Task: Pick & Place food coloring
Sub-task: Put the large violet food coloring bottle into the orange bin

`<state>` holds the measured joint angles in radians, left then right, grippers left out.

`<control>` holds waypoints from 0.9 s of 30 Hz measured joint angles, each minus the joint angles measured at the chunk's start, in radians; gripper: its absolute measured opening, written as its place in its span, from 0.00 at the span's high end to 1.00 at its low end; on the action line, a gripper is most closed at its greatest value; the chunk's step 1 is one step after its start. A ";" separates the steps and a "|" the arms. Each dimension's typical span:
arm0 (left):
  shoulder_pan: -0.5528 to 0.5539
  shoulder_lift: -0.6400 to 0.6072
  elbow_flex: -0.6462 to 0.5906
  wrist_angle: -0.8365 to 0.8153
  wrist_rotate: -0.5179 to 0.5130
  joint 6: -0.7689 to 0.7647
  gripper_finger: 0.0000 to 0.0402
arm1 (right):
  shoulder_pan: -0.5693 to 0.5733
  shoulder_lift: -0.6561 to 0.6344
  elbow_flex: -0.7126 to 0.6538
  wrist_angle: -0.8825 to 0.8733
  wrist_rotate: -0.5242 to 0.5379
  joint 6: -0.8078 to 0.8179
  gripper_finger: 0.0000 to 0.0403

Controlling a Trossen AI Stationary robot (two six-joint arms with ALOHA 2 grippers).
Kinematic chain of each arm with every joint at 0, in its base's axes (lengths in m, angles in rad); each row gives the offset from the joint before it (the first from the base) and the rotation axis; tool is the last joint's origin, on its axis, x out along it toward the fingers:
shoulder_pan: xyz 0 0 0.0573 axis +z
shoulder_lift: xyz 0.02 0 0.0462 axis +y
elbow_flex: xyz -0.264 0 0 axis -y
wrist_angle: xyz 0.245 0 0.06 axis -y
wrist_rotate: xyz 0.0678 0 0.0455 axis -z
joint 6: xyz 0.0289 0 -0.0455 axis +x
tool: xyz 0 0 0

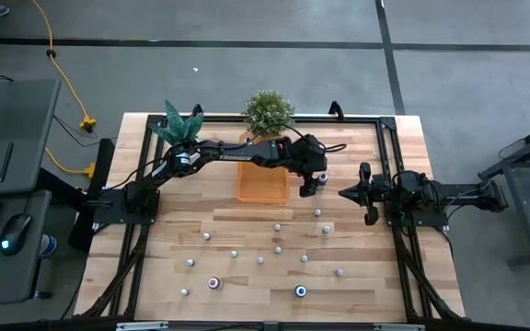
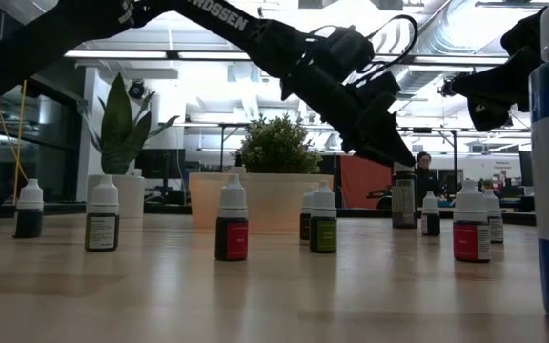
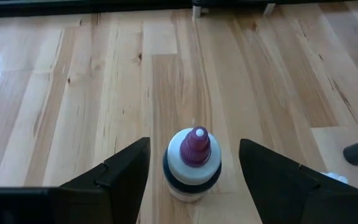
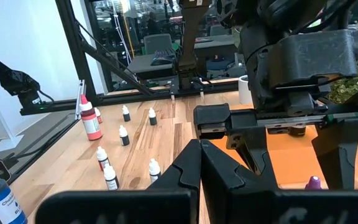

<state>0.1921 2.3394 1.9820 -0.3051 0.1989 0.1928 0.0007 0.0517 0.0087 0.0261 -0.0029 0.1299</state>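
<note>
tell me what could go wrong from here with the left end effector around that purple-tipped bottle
1. The left end effector stands open with a finger on each side of the purple-tipped bottle, not yet gripping; closing off-centre could tip the bottle or squirt it out.
2. The orange tray sits close beside the bottle; a swing on lifting might clip its wall.
3. The right end effector waits shut nearby, so the arms could crowd each other.

Left end effector [image 3: 194,180] spread; right end effector [image 1: 343,194] closed.
</note>
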 joint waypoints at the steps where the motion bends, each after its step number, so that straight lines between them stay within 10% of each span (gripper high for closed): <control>1: 0.000 0.000 0.000 -0.001 0.000 0.000 0.42 | 0.000 0.000 0.000 0.000 0.000 0.000 1.00; 27: 0.005 0.000 0.000 0.002 0.002 -0.026 0.74 | 0.000 0.000 0.000 0.000 0.000 0.000 1.00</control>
<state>0.1967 2.3394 1.9820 -0.3035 0.2008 0.1665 0.0006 0.0517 0.0086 0.0261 -0.0029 0.1299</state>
